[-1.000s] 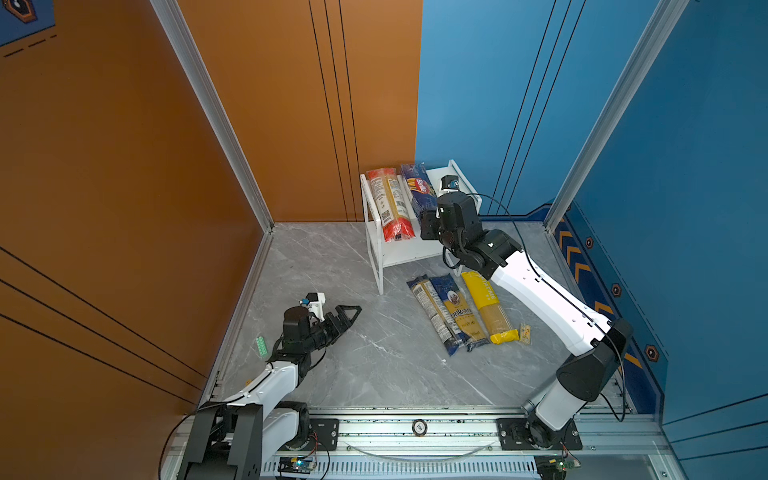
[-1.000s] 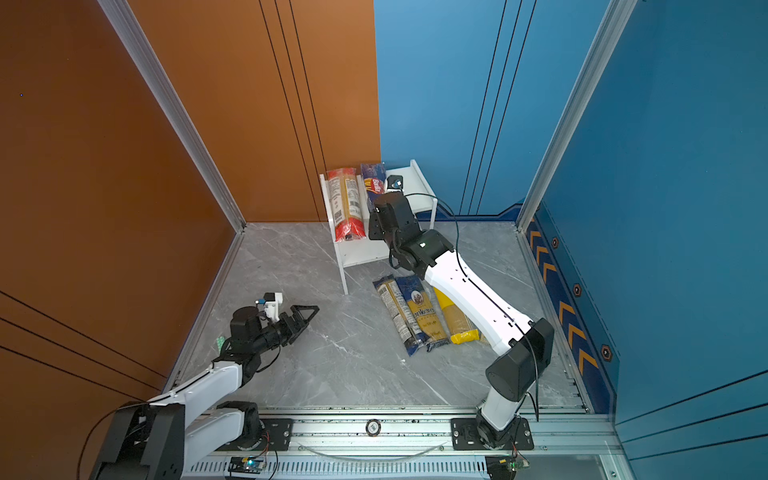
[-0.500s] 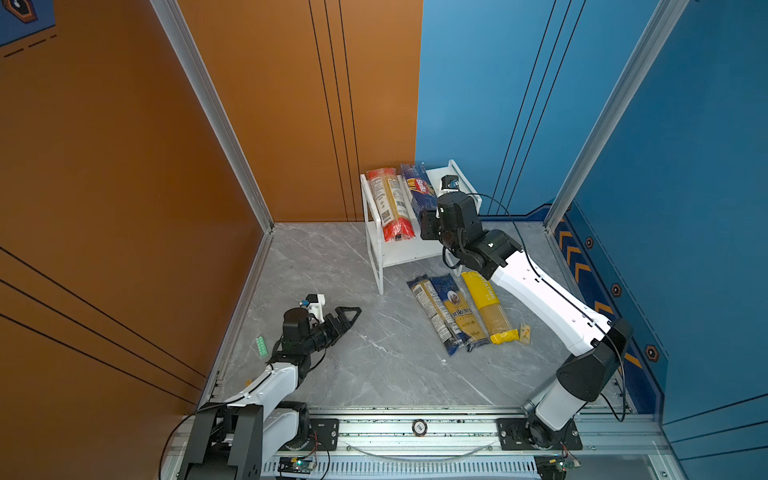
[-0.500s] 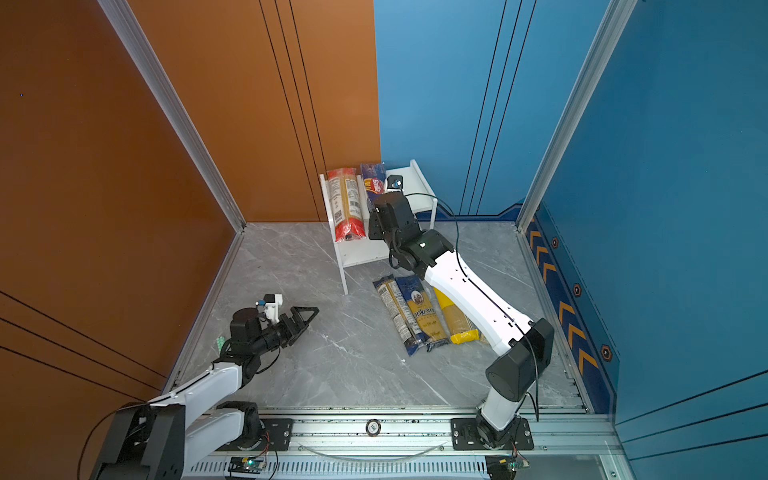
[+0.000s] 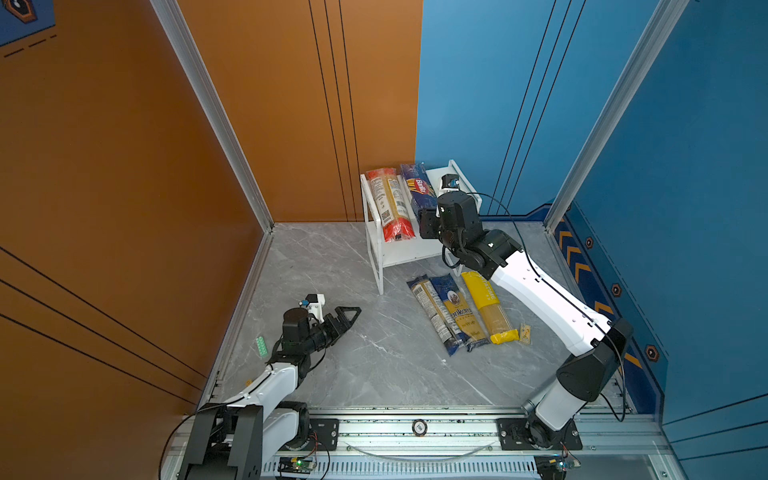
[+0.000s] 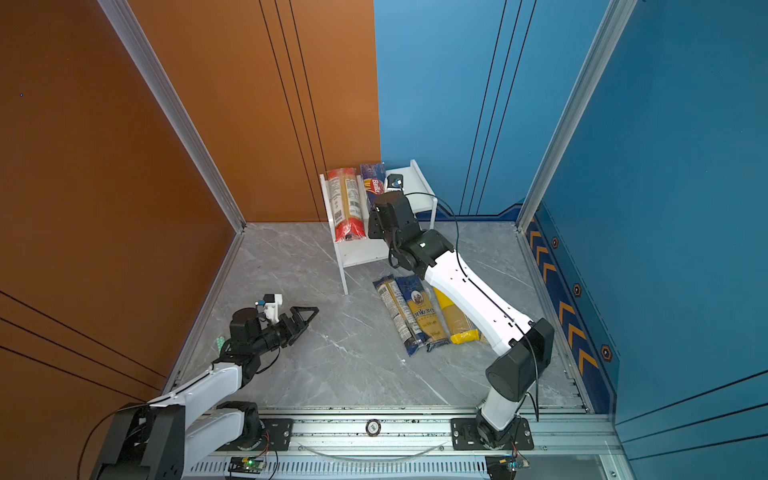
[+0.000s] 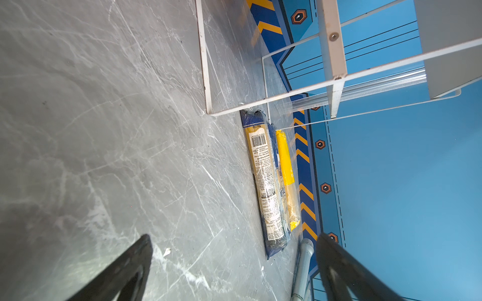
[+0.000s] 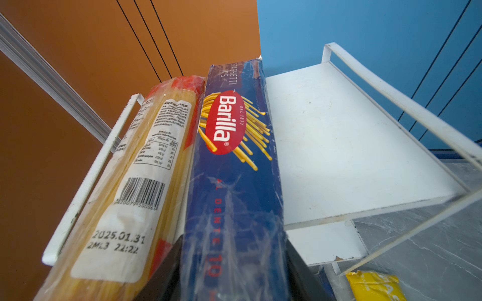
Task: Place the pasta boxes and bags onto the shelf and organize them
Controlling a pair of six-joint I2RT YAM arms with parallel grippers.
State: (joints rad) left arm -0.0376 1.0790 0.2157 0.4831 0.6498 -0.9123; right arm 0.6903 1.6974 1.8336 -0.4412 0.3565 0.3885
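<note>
A grey marble surface (image 5: 374, 365) fills the lower frame in both top views. At centre stands the white shelf (image 5: 405, 251). Its top board carries a red-ended pack (image 5: 390, 203) and a dark blue Barilla pack (image 5: 417, 187), side by side. Just right of centre, below the shelf, a clear blue-ended pack (image 5: 434, 316), a portrait pack (image 5: 457, 311) and a yellow pack (image 5: 488, 305) lie together on the surface. The right gripper (image 8: 234, 239) straddles the Barilla pack; I cannot tell whether it is pinching it. At lower left, the left gripper (image 5: 349, 313) is spread wide.
</note>
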